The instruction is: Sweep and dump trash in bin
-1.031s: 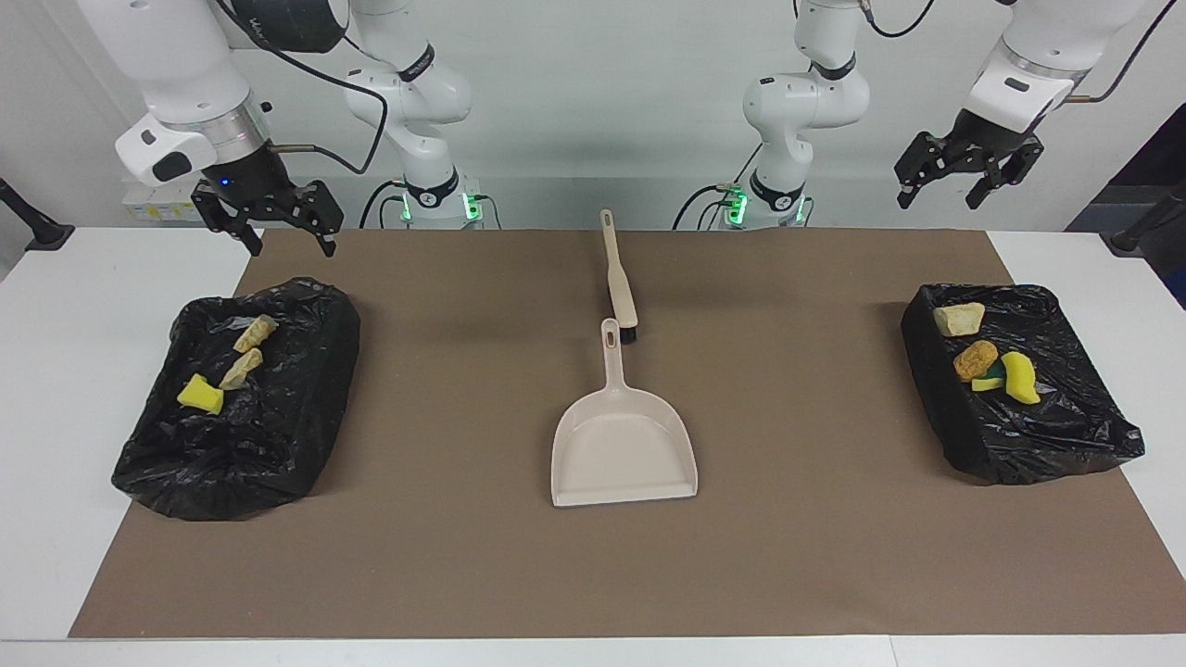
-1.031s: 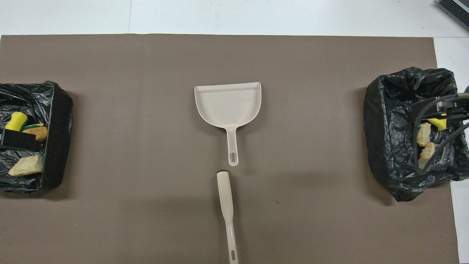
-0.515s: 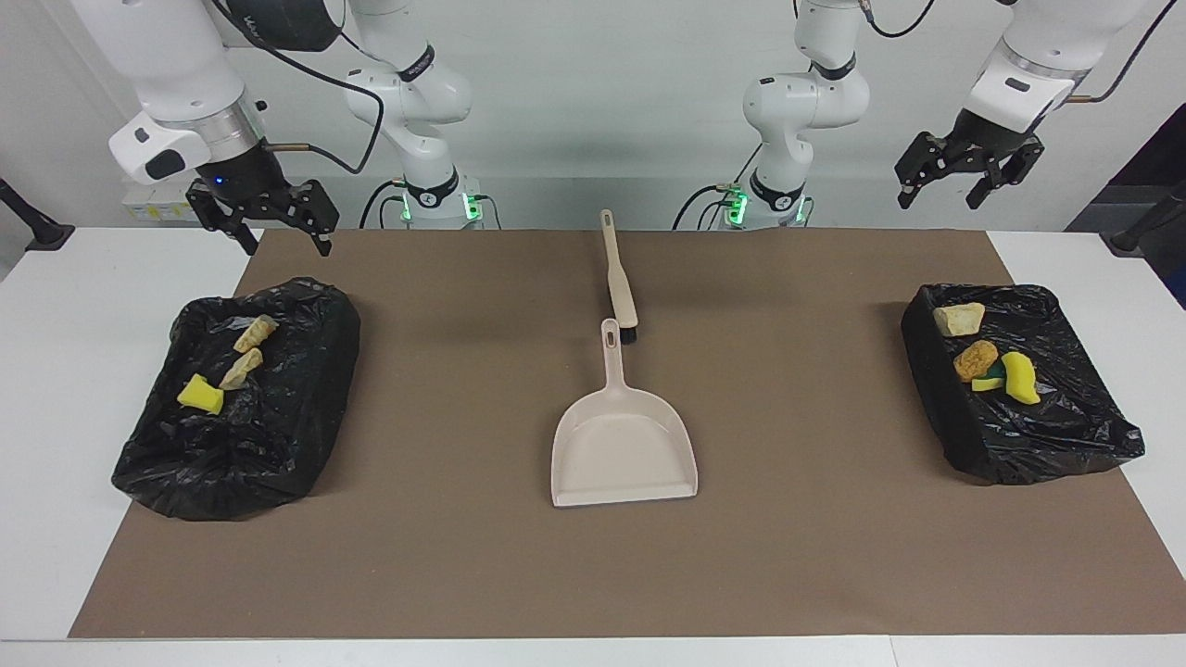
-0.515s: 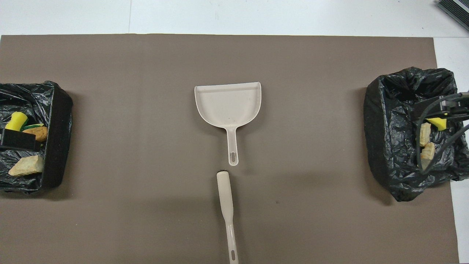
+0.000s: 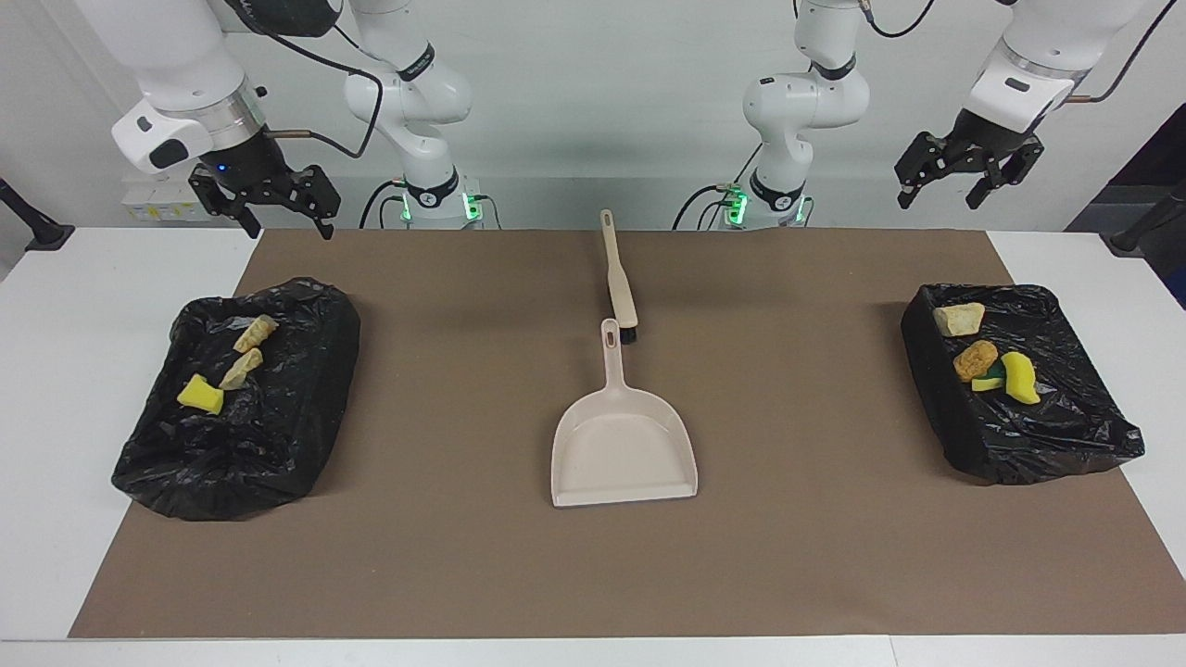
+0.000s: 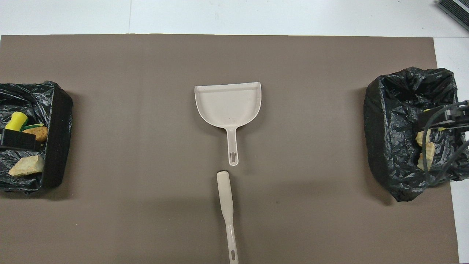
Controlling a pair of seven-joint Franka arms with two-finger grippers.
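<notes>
1. We read no brand, label or writing on anything on the bench (image 5: 56, 389).
2. We count two bins lined with black bags, one at each end of the brown mat (image 5: 788, 556).
3. The bin at the right arm's end (image 5: 278, 417) holds three pieces of trash: one yellow sponge scrap (image 5: 200, 395) and two tan bread-like lumps (image 5: 241, 368) lying touching in a row.
4. The bin at the left arm's end (image 5: 1047, 435) holds four pieces: a pale tan lump (image 5: 959, 319) nearest the robots, an orange-brown lump (image 5: 975, 359), a yellow sponge piece (image 5: 1020, 377) and a small green-and-yellow scrap (image 5: 990, 383) wedged between those two.
5. That makes seven pieces, all in the bins.
6. We count one beige dustpan (image 5: 623, 449) lying flat mid-mat, its handle pointing toward the robots.
7. One beige brush (image 5: 619, 280) with black bristles lies nearer to the robots, its bristle end just beside the dustpan's handle tip, apart from it in the overhead view.
8. The right gripper (image 5: 278, 218) hangs in the air over its own end of the mat, near its bin; its fingers are spread wide and hold nothing.
9. The left gripper (image 5: 968, 190) hangs high above the bench at its own end, fingers likewise spread and empty.
10. In the overhead view the dustpan (image 6: 229, 106) sits farther from the robots than the brush (image 6: 226, 205), and both bins (image 6: 384, 121) lie well apart from them.
</notes>
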